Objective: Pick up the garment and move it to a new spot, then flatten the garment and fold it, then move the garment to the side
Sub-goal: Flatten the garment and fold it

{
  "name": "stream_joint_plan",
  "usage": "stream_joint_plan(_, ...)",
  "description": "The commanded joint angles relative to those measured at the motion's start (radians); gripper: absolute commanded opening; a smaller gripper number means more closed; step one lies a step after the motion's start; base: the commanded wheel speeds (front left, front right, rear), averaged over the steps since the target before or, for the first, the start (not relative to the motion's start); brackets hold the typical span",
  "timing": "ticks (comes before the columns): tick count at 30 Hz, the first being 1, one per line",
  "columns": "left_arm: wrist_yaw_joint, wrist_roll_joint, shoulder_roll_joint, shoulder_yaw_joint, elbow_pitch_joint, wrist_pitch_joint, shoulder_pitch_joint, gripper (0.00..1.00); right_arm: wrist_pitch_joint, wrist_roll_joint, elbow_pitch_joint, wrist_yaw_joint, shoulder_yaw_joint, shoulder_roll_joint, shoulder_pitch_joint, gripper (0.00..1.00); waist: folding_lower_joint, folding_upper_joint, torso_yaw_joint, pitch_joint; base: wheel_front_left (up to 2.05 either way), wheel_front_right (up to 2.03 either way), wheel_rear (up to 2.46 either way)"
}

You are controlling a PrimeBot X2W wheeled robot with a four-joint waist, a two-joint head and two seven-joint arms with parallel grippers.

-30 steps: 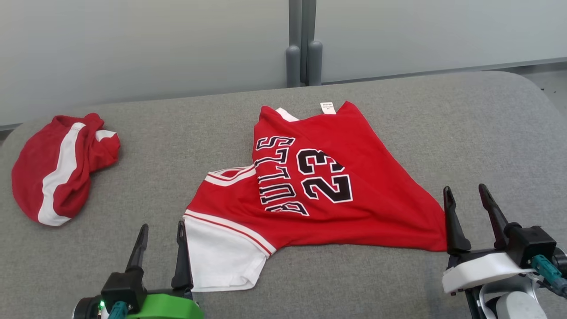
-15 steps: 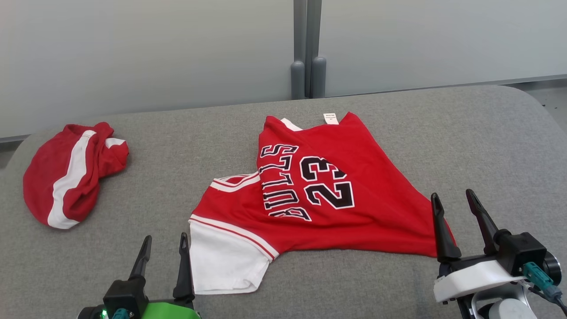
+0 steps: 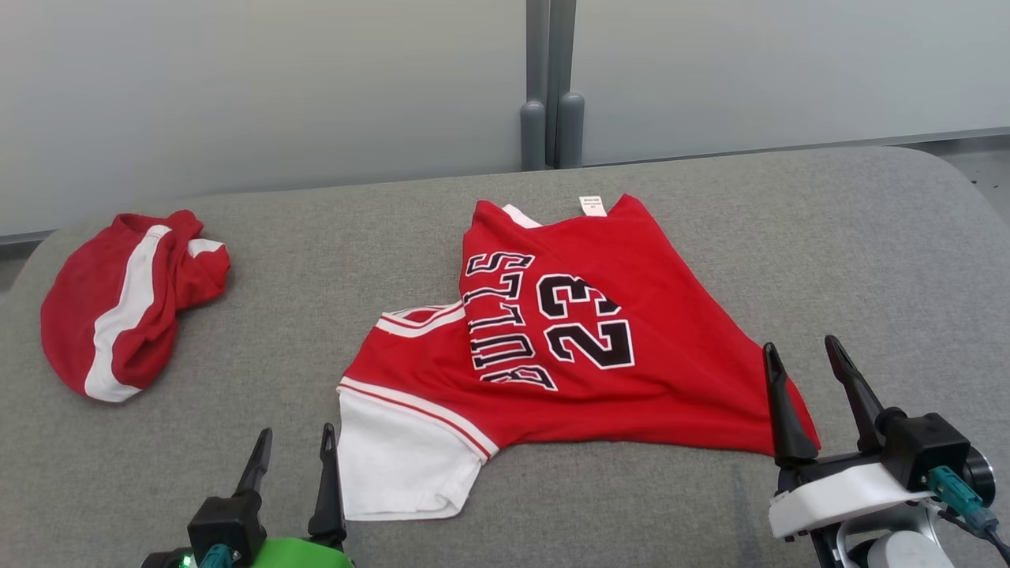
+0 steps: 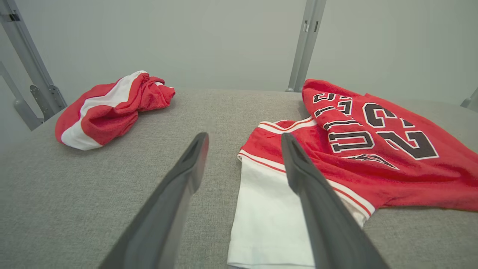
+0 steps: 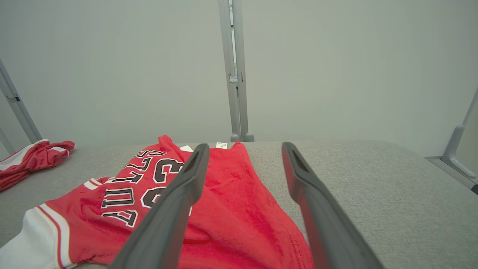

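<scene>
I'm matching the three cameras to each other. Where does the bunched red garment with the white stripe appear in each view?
Head view: the bunched red garment with the white stripe lies at the left, at mid height.
Left wrist view: the garment is at the upper left.
Right wrist view: the garment is at the far left edge, partly cut off.
Shared landmark: the red Bulls 23 jersey; the garment lies to its left in every view.

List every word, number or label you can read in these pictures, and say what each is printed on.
"BULLS": black letters on the red jersey.
"23": black digits on the same jersey, beside the word.
Print on the white tag at the jersey's far edge: too small to read.
</scene>
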Motion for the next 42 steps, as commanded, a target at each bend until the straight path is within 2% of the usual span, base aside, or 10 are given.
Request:
stream_joint_plan(1, 0.006, -0.002, 0.011, -0.001, 0.003, 0.006, 0.003, 1.00, -0.004, 0.004, -0.002, 0.000, 0.000, -0.004, -0.006, 1.00, 0.0000, 0.0059, 0.002, 0.002, 0.00, 0.00, 0.00)
stream_joint_plan(8, -0.004, -0.008, 0.025, -0.018, 0.011, 0.077, 0.001, 1.00, -0.005, 0.003, 0.001, 0.000, -0.006, -0.004, -0.008, 1.00, 0.0000, 0.0059, 0.010, 0.013, 0.00, 0.00, 0.00)
stream_joint_plan(18, -0.031, -0.050, 0.052, -0.044, 0.086, 0.280, -0.011, 1.00, -0.004, 0.005, 0.009, 0.000, -0.002, -0.004, -0.022, 1.00, 0.0000, 0.0059, -0.005, 0.041, 0.00, 0.00, 0.00)
stream_joint_plan(30, -0.026, -0.103, 0.044, -0.021, 0.226, 0.326, -0.086, 1.00, -0.009, 0.002, 0.013, 0.000, -0.009, -0.004, -0.043, 1.00, 0.0000, 0.0059, -0.058, 0.085, 0.00, 0.00, 0.00)
stream_joint_plan(33, -0.017, -0.098, 0.050, -0.022, 0.256, 0.343, -0.096, 0.84, -0.010, 0.003, 0.015, 0.000, -0.007, -0.004, -0.044, 1.00, 0.0000, 0.0059, -0.067, 0.090, 0.00, 0.00, 0.00)
stream_joint_plan(34, -0.017, -0.098, 0.050, -0.022, 0.256, 0.343, -0.096, 0.84, -0.010, 0.003, 0.015, 0.000, -0.007, -0.004, -0.044, 1.00, 0.0000, 0.0059, -0.067, 0.090, 0.00, 0.00, 0.00)
stream_joint_plan(35, -0.015, -0.097, 0.051, -0.023, 0.264, 0.349, -0.098, 0.73, -0.010, 0.004, 0.015, 0.000, -0.007, -0.004, -0.044, 1.00, 0.0000, 0.0059, -0.069, 0.091, 0.00, 0.00, 0.00)
stream_joint_plan(36, -0.015, -0.099, 0.051, -0.024, 0.271, 0.351, -0.100, 0.53, -0.010, 0.005, 0.015, 0.000, -0.007, -0.004, -0.045, 1.00, 0.0000, 0.0059, -0.071, 0.091, 0.00, 0.00, 0.00)
stream_joint_plan(40, -0.023, -0.099, 0.047, -0.043, 0.290, 0.370, -0.104, 0.07, -0.011, 0.003, 0.017, 0.000, -0.008, -0.004, -0.045, 1.00, 0.0000, 0.0059, -0.075, 0.090, 0.00, 0.00, 0.00)
stream_joint_plan(42, -0.028, -0.101, 0.044, -0.049, 0.286, 0.368, -0.106, 0.00, -0.010, 0.002, 0.019, 0.000, -0.010, -0.004, -0.043, 1.00, 0.0000, 0.0059, -0.074, 0.086, 0.00, 0.00, 0.00)
